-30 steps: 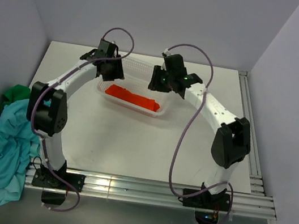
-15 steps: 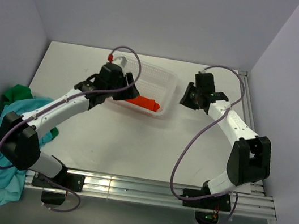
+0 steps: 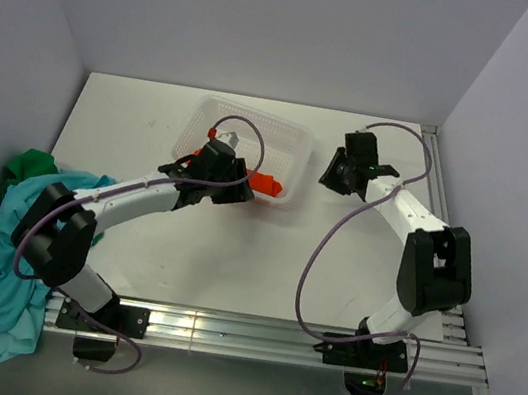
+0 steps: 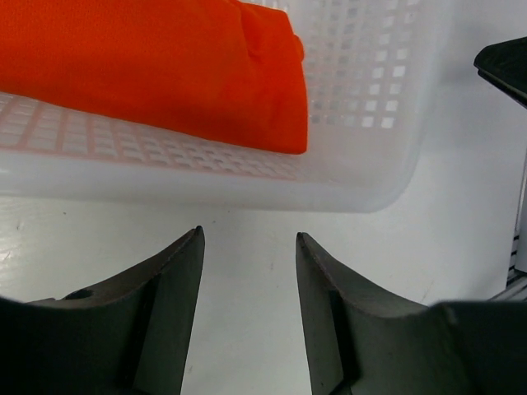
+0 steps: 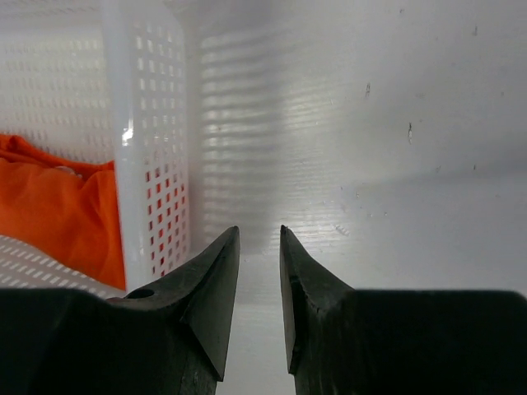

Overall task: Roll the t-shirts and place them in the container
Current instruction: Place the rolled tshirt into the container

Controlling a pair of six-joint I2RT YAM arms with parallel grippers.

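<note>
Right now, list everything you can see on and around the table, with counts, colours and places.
table: one, white, under everything
basket: one, white mesh, far middle of the table
orange shirt: one, bright orange, lying in the basket
teal shirt: one, teal, crumpled over the table's left edge
green shirt: one, dark green, left edge, behind the teal one
left arm: one, white and black, reaching to the basket
right arm: one, white and black, right of the basket
left claw: one, black, open, empty, at the basket's wall
right claw: one, black, narrowly open, empty, beside the basket's right end
</note>
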